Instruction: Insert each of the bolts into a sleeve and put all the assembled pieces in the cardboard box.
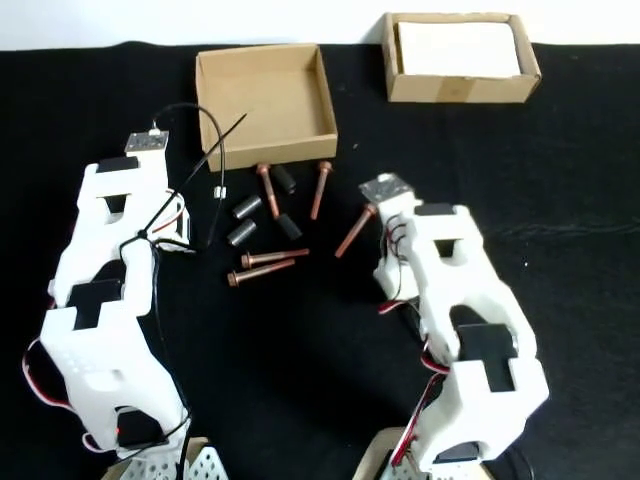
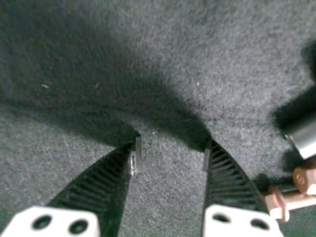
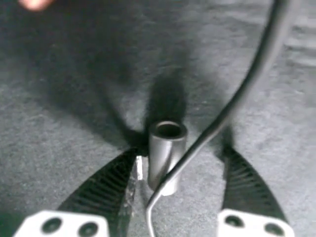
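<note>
Left hand (image 2: 172, 145) spread above dark tabletop (image 2: 148, 59); right hand (image 3: 182, 153) spread around a dark sleeve (image 3: 165, 148), seemingly touching one finger; loose bolts (image 1: 272, 258) lie near the cardboard box (image 1: 270, 150).

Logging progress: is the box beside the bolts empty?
Empty: the box shows a bare floor; bolts and sleeves lie outside it.

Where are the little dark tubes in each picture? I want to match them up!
High view: four tubes lie among the copper bolts, just below the empty box.
Left wrist view: one tube lies off to the side of the open left claw, near copper bolts.
Right wrist view: one tube sits between the fingers of the open right claw.
Shared landmark: the black cloth under everything.
</note>
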You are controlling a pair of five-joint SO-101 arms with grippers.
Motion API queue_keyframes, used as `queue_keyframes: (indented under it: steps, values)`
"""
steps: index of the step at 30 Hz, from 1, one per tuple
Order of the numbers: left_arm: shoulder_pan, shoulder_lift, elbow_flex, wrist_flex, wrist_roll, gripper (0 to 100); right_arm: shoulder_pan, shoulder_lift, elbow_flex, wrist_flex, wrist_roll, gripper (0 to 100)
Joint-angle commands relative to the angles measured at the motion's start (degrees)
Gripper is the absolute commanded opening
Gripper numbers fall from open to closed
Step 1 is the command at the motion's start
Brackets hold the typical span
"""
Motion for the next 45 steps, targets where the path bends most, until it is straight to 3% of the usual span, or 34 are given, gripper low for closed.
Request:
queue_keyframes:
  steps: [1,7,12,19,23,26,35,41,45]
  values:
    - [0.8,-0.8,-0.4,-0.2,-0.4,21,-0.3,1.4,-0.7,0.1,0.1,0.5]
    - [0.8,-0.8,-0.4,-0.2,-0.5,21,0.5,-1.5,-1.5,0.1,-2.4,0.6]
    - [2.7,-2.4,-2.9,1.9,-0.7,21,7.9,-12.3,-1.4,0.1,-5.9,0.6]
    - [24.3,-13.6,-20.6,12.9,-0.8,21,17.3,-27.7,8.0,2.2,-5.6,0.6]
    - [37.7,-5.1,-32.9,18.0,-3.2,21,23.3,-34.6,15.1,2.0,-5.5,0.7]
    - [42.2,6.8,-44.7,20.7,-3.3,21,25.5,-37.5,20.9,-2.1,-5.8,0.7]
    - [46.5,34.1,-81.3,28.2,-3.3,21,25.5,-38.6,35.0,-15.0,-9.9,0.7]
    - [45.3,43.2,-84.4,28.0,-2.9,21,25.5,-38.6,36.4,-16.8,-9.8,0.7]
    - [41.6,47.0,-84.4,24.1,1.3,21,25.5,-38.6,36.4,-16.8,-9.8,0.7]
